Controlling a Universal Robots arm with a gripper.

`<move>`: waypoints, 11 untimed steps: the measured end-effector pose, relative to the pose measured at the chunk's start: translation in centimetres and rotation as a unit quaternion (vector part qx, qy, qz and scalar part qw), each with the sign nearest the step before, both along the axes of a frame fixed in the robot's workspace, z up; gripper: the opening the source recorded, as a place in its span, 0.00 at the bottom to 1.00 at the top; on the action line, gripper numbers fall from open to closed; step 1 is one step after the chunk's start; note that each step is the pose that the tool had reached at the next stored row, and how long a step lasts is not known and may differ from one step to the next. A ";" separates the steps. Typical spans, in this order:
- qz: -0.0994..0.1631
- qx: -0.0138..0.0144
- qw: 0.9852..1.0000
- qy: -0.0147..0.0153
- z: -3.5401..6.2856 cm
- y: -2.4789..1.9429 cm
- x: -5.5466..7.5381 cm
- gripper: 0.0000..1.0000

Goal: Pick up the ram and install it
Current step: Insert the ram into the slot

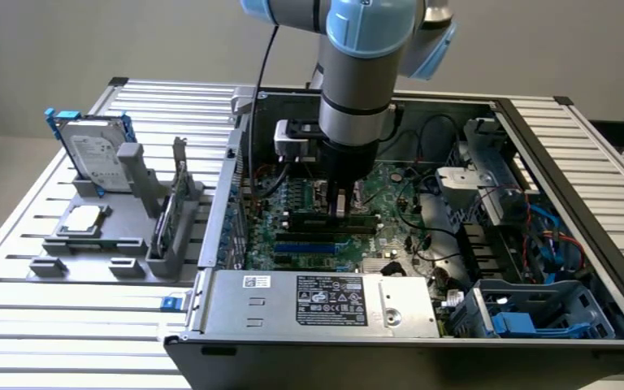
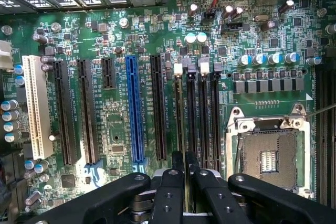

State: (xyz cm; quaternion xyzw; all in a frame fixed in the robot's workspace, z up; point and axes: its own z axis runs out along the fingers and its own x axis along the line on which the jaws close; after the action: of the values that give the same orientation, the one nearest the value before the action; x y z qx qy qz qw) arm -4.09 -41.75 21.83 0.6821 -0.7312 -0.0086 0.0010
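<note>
The ram point(image 2: 180, 109) is a slim green stick seen edge-on, lined up along the first of several black memory slots point(image 2: 202, 114) on the motherboard point(image 2: 115, 35). My gripper point(image 2: 185, 157) is shut on its middle, the two black fingers point(image 2: 171, 182) pressed close together around the thin board. In the exterior view the arm reaches down into the open computer case, and the gripper point(image 1: 343, 203) sits low over the motherboard with the ram point(image 1: 328, 217) lying level along the slot beneath it. I cannot tell how deep the stick sits in the slot.
An open processor socket point(image 2: 268, 156) lies beside the memory slots; a blue expansion slot point(image 2: 135, 114) and a white one point(image 2: 34, 108) lie on the other side. At the exterior view's left, a grey rack point(image 1: 127, 244) carries a blue-framed hard drive point(image 1: 95, 158) and a silver processor chip point(image 1: 84, 218).
</note>
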 end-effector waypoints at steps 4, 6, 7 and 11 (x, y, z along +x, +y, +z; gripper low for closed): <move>0.000 0.000 1.000 0.000 0.00 -0.01 0.0 0.22; 0.000 0.000 1.000 0.000 0.21 -0.02 0.0 0.22; 0.000 0.000 1.000 0.000 0.43 -0.02 0.0 0.22; 0.000 0.000 1.000 0.000 1.53 -0.03 0.0 0.22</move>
State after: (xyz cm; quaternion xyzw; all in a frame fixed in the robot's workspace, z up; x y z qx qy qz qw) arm -4.09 -41.77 23.36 0.6821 -0.7312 -0.0087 0.0013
